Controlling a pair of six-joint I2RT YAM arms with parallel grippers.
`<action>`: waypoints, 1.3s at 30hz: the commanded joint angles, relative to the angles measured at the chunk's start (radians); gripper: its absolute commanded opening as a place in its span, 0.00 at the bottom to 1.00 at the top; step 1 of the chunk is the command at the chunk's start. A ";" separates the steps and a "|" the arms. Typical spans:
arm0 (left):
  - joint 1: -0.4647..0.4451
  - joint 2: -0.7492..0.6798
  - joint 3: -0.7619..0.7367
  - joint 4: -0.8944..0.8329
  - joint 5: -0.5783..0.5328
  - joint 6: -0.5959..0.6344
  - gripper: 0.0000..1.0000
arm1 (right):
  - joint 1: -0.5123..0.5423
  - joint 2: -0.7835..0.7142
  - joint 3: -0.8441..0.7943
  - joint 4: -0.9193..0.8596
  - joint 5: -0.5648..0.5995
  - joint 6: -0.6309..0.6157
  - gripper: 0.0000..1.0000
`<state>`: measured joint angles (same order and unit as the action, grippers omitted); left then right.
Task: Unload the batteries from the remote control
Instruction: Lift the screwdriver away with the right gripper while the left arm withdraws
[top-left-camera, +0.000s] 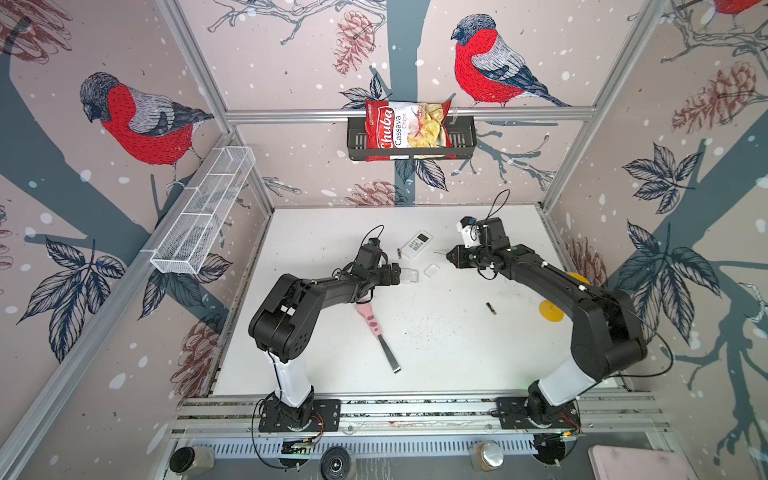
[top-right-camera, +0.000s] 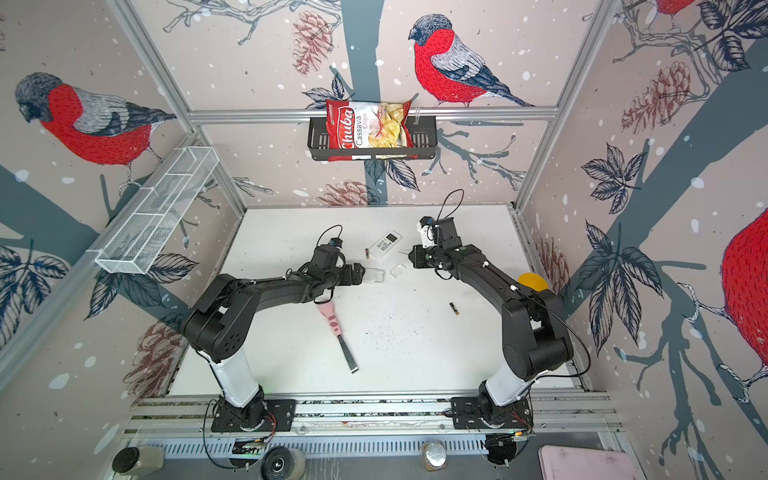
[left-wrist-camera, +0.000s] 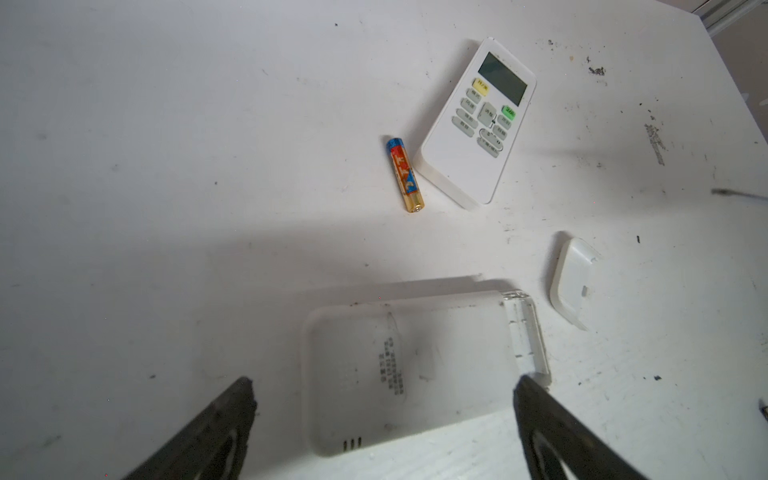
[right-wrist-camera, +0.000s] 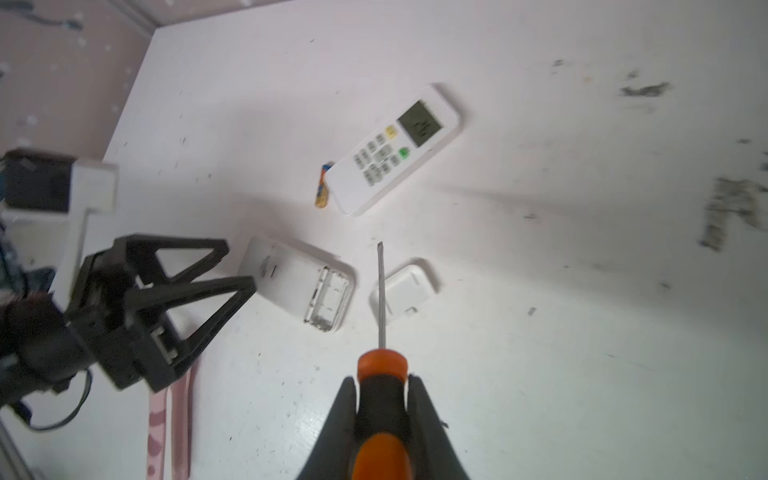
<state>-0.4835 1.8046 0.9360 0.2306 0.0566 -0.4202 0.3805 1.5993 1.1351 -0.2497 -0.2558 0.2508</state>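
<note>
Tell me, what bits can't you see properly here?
- Yellow round disc: partly hidden by the right arm in both top views.
- Blue, orange and gold battery: partly hidden behind the face-up white remote control, right wrist view.
- Printed text on the face-down white remote control: too small to read, left wrist view.
- Pink-handled flat tool: handle end under the left arm, top views.
</note>
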 joint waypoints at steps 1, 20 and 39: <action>0.003 -0.028 -0.009 0.006 0.001 0.008 0.96 | -0.015 -0.043 -0.002 -0.068 0.256 0.061 0.00; 0.002 -0.190 -0.133 0.038 0.012 0.000 0.96 | -0.046 -0.103 -0.186 0.131 0.321 0.086 0.00; 0.001 -0.305 -0.197 -0.008 -0.034 -0.006 0.96 | -0.032 0.089 -0.260 0.447 0.341 0.108 0.20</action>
<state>-0.4831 1.5150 0.7414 0.2264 0.0479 -0.4221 0.3389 1.6718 0.8776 0.1207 0.1009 0.3653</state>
